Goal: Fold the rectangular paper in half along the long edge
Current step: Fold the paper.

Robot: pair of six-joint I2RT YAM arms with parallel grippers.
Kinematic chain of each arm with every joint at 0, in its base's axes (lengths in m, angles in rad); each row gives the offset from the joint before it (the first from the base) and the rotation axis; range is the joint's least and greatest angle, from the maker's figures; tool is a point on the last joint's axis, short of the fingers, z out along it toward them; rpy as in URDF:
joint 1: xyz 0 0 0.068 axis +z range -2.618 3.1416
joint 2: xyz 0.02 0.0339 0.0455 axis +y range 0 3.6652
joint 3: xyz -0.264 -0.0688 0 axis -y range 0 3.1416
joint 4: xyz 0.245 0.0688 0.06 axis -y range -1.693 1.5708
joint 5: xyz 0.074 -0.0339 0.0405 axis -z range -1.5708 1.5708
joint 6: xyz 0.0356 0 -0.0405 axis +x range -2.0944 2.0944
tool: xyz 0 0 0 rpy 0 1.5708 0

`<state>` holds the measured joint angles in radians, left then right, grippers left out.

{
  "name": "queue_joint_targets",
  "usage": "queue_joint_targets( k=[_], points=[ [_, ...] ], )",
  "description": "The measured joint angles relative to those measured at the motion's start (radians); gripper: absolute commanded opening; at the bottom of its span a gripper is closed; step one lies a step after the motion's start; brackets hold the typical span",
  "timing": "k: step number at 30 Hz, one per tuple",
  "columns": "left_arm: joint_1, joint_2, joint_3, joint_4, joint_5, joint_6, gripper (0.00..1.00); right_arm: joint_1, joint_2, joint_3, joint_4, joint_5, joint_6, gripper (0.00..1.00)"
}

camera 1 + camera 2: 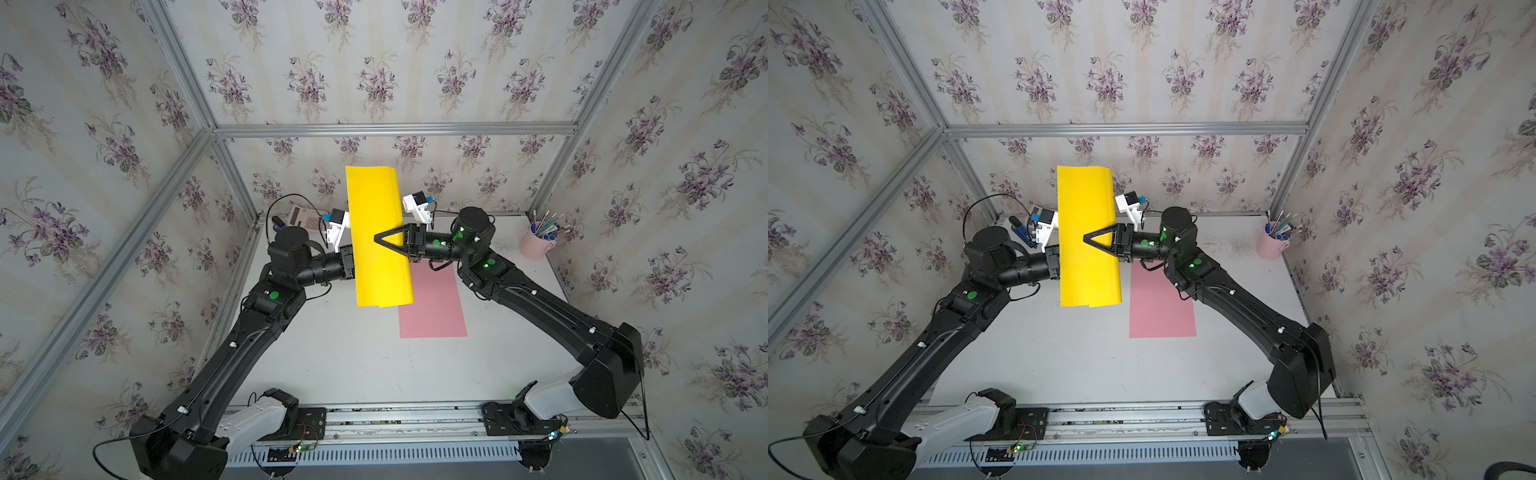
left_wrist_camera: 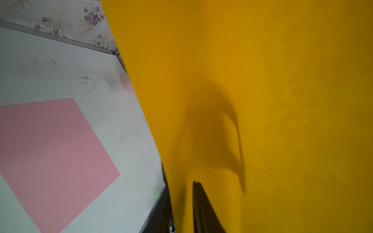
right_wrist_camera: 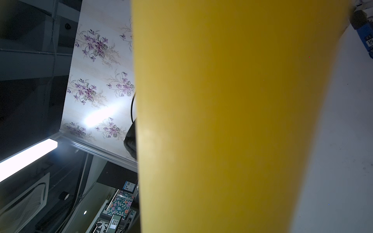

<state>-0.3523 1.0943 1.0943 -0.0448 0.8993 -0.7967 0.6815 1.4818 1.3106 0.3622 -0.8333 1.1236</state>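
Yellow paper (image 1: 378,266) hangs curled above the table (image 1: 353,365), blocking both wrist views and hiding the left gripper (image 2: 196,201), whose grip cannot be told. The right gripper (image 1: 376,239) reaches over it, jaws part open; any hold is unclear. A pink sheet (image 1: 432,307) lies at the paper's 4 o'clock, a pen cup (image 1: 536,245) at 3 and a calculator (image 1: 300,216) at 10.

Bright, even light; close yellow paper (image 3: 232,121) blurs wrist views.
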Motion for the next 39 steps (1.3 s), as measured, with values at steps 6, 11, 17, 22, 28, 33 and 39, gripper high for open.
queue_joint_targets(
  k=[6,11,17,22,28,33,39],
  points=[
    [-0.002,-0.01,-0.003,0.0,-0.003,0.008,0.0,-0.008,0.0,-0.005,0.0,0.0,-0.001,0.47],
    [-0.002,-0.027,0.005,-0.018,-0.014,0.03,0.0,-0.024,-0.002,-0.02,-0.001,0.004,-0.001,0.54],
    [-0.002,-0.028,0.011,-0.06,-0.035,0.056,0.0,-0.033,-0.007,-0.029,0.0,0.004,-0.001,0.61],
    [-0.002,-0.024,0.011,-0.076,-0.036,0.064,0.0,-0.035,-0.011,-0.025,0.0,0.003,-0.001,0.66],
    [-0.002,-0.024,0.031,-0.116,-0.036,0.085,0.0,-0.041,-0.011,-0.025,0.0,0.003,-0.001,0.67],
    [-0.002,-0.024,0.04,-0.136,-0.036,0.1,0.0,-0.043,-0.011,-0.026,0.0,0.003,-0.001,0.64],
    [-0.002,-0.024,0.043,-0.141,-0.036,0.102,0.0,-0.045,-0.011,-0.026,0.0,-0.011,-0.001,0.63]
  ],
)
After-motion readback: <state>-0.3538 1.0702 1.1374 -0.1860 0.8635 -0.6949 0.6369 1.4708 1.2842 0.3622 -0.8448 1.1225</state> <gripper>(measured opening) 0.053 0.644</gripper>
